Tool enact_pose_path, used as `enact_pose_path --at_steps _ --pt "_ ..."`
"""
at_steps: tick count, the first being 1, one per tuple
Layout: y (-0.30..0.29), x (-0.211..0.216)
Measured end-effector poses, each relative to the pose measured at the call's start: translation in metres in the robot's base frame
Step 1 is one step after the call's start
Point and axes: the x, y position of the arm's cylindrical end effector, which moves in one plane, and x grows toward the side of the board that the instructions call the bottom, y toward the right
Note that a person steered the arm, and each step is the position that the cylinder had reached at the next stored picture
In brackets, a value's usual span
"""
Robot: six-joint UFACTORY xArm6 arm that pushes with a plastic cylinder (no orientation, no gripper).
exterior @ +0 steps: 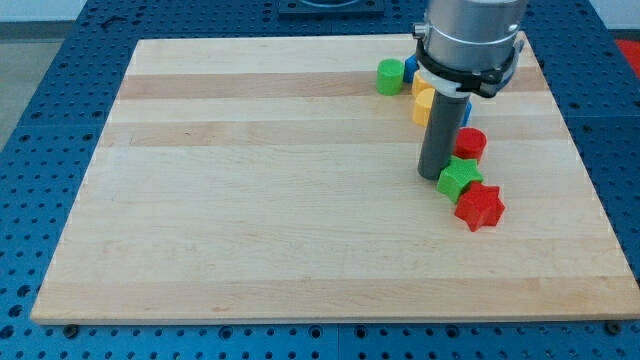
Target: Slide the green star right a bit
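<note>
Camera view has my tip [435,176] parked against the view's-left side of the small green star-shaped block [459,178] on the pale wooden tabletop [250,200]. No jaws here, just a rod. A red star-shaped block [480,207] touches it lower right, so I'd guess the push is just starting; next wants a short, gentle nudge rightward.

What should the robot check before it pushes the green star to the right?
1. My tip sits at the green star-shaped block's left side: ok.
2. Tip actually touching it: cannot tell.
3. Path rightward free: not ok, the red star-shaped block touches the green star's lower right.
4. Red round block close above: not ok.
5. Room left on the wooden board to the right: ok.
</note>
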Motion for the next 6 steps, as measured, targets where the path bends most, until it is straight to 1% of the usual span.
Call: enact_pose_path --at_steps 2,3,5,6 --pt "-0.064 0.001" --pt "-0.065 0.006" --pt "-0.027 0.022" --pt "0.006 0.022"
